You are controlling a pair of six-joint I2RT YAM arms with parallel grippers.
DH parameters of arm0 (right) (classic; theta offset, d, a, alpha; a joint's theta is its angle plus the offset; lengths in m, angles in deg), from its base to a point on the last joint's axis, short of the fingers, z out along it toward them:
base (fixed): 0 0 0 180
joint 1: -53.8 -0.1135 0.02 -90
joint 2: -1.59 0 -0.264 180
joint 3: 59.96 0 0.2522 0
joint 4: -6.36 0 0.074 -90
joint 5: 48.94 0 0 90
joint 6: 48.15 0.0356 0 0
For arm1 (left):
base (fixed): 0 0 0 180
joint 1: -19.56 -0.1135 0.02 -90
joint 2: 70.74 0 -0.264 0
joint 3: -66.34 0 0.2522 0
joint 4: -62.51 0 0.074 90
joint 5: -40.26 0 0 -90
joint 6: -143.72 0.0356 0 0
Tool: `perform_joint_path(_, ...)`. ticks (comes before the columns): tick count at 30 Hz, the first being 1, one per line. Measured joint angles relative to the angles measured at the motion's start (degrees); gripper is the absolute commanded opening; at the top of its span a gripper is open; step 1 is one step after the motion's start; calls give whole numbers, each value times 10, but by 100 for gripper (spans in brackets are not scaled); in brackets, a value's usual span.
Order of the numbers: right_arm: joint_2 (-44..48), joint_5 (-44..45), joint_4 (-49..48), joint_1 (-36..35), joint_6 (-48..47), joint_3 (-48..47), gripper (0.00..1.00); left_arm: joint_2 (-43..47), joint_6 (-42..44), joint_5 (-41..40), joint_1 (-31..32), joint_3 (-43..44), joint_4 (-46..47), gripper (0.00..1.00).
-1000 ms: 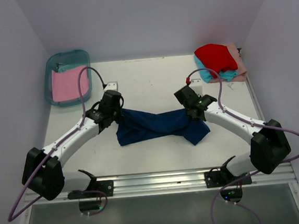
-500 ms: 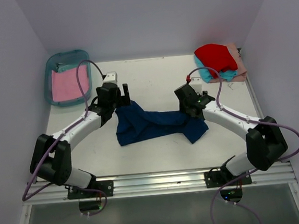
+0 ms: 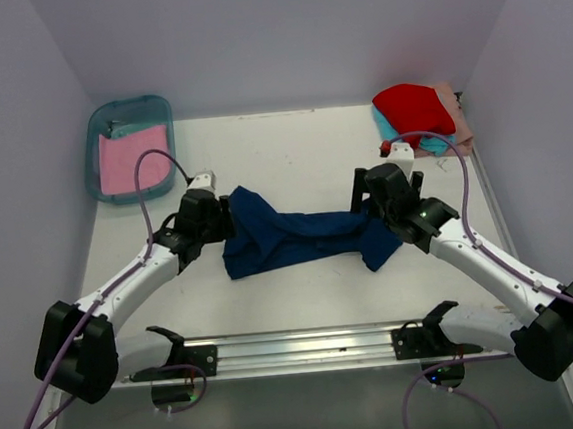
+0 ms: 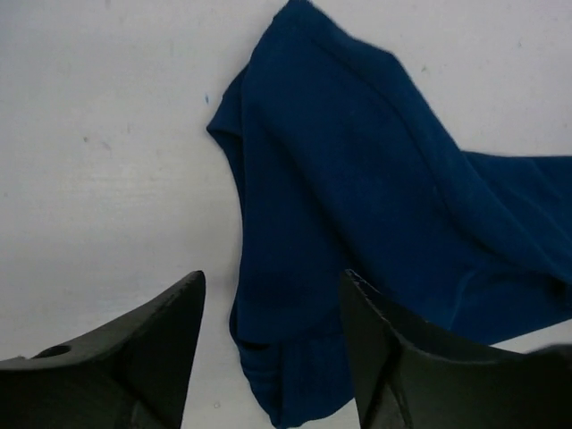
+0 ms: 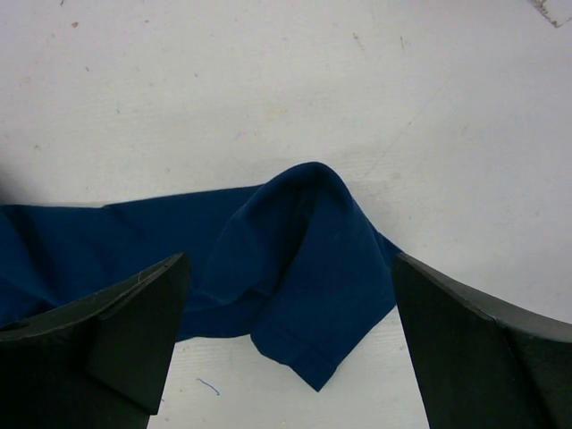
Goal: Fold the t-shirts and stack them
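My left arm (image 3: 132,278) and right arm (image 3: 481,258) reach inward from the near edge, elbows bent, wrists low. The left tool (image 4: 273,290) has its jaws parted and grips nothing; the right tool (image 5: 288,264) gapes wider, also unladen.

The top camera looks down from high behind over the whole table (image 3: 291,154), while each wrist camera (close, pointing steeply down) peers past its own fingers (image 4: 134,357) at the shirt (image 3: 288,236) all three share.
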Motion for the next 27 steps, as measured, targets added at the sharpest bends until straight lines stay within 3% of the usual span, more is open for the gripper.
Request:
perform_joint_path(1, 3, 0, 1, 0, 0, 0, 99, -5, -4, 4, 0, -7, -5, 56)
perform_joint_path(10, -1, -6, 19, 0, -1, 1, 99, -92, -45, 16, 0, -50, -17, 50)
perform_joint_path(20, -1, -6, 29, 0, -1, 11, 99, -66, -60, 48, 0, -104, 57, 43)
perform_joint_path(23, -1, -6, 30, 0, -1, 14, 99, -57, -59, 54, 0, -118, 75, 33)
perform_joint_path(27, 0, -6, 32, 0, -1, 18, 99, -58, -59, 56, 0, -124, 89, 1)
